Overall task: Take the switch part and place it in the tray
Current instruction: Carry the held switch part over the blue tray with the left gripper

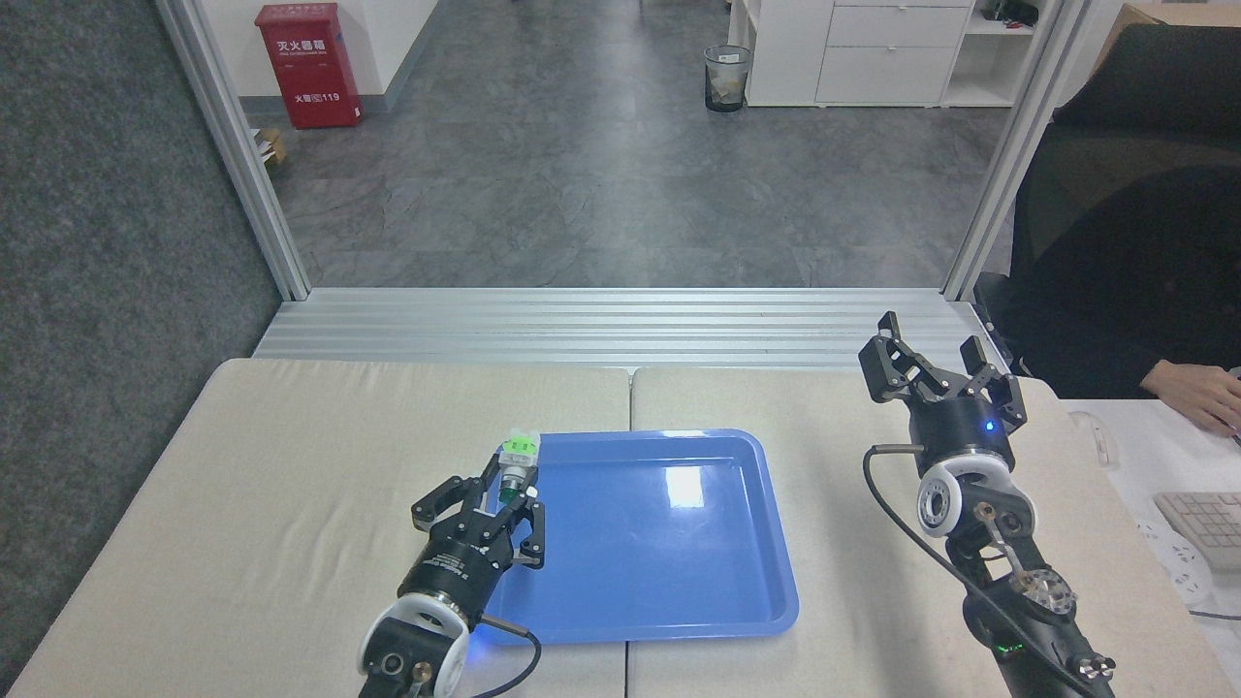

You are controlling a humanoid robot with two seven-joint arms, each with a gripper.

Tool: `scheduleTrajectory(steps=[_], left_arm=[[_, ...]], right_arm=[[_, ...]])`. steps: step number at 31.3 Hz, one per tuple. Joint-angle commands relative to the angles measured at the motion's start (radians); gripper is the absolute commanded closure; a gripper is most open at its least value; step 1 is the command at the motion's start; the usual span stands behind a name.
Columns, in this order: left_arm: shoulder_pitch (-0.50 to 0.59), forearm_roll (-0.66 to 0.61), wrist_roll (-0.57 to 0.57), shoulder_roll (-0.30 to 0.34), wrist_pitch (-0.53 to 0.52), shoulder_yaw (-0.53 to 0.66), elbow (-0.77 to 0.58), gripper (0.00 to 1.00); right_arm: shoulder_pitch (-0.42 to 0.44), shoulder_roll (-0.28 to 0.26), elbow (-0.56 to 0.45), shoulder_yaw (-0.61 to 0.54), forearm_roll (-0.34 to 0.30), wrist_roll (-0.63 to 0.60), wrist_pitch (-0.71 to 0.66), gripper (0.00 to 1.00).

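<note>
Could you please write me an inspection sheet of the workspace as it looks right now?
Surface: beige padded table, two panels with a seam down the middle.
Job's things: switch part held over the blue tray's left rim; tray has nothing in it.
Clutter: nothing seen.
Grippers: left gripper shut on the switch part; right gripper open, raised, holding nothing.
Cables: black cable looping along the right arm.
Surroundings: person's hand at a keyboard, red cabinet, bin.
</note>
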Motion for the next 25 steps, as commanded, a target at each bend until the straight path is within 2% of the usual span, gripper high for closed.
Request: scheduleTrajectory(steps=[1,5,8,11,13,16,21,22,23,24,25], left_arm=[[-0.003,-0.055,-0.006,-0.139,0.064,-0.329,0.093,0.87],[-0.004,-0.056,-0.018,-0.139,0.092,-0.32,0.154,0.86],[-0.017,-0.044,-0.055,-0.138,0.157,-0.314,0.159,0.84],[-0.015,-0.039,-0.083,-0.136,0.248,-0.308,0.13,0.83],[0.002,-0.038,-0.09,-0.135,0.3,-0.309,0.062,0.76],[0.055,-0.039,-0.094,-0.13,0.308,-0.316,-0.011,0.76],[0.071,-0.047,-0.129,-0.129,0.313,-0.323,-0.008,0.74],[0.071,-0.048,-0.129,-0.129,0.311,-0.323,-0.01,0.68],[0.069,-0.047,-0.129,-0.129,0.311,-0.322,-0.015,0.55],[0.065,-0.047,-0.129,-0.129,0.311,-0.32,-0.016,0.38],[0.059,-0.047,-0.126,-0.13,0.319,-0.319,-0.016,0.13]], right_arm=[[0.0,0.0,-0.001,0.0,0.0,-0.001,0.0,0.0],[0.0,0.0,0.0,0.0,0.0,-0.001,0.0,0.0],[0.0,0.0,0.0,0.0,0.0,-0.001,0.0,0.0],[0.0,0.0,0.0,0.0,0.0,0.0,0.0,0.0],[0.0,0.0,0.0,0.0,0.0,0.0,0.0,0.0],[0.0,0.0,0.0,0.0,0.0,-0.001,0.0,0.0],[0.001,0.0,0.0,0.0,0.0,0.0,0.0,0.0],[0.0,0.0,0.0,0.0,0.0,-0.001,0.0,0.0],[0.0,0.0,0.0,0.0,0.0,-0.001,0.0,0.0],[0.0,0.0,0.0,0.0,0.0,-0.001,0.0,0.0],[0.0,0.0,0.0,0.0,0.0,0.0,0.0,0.0]])
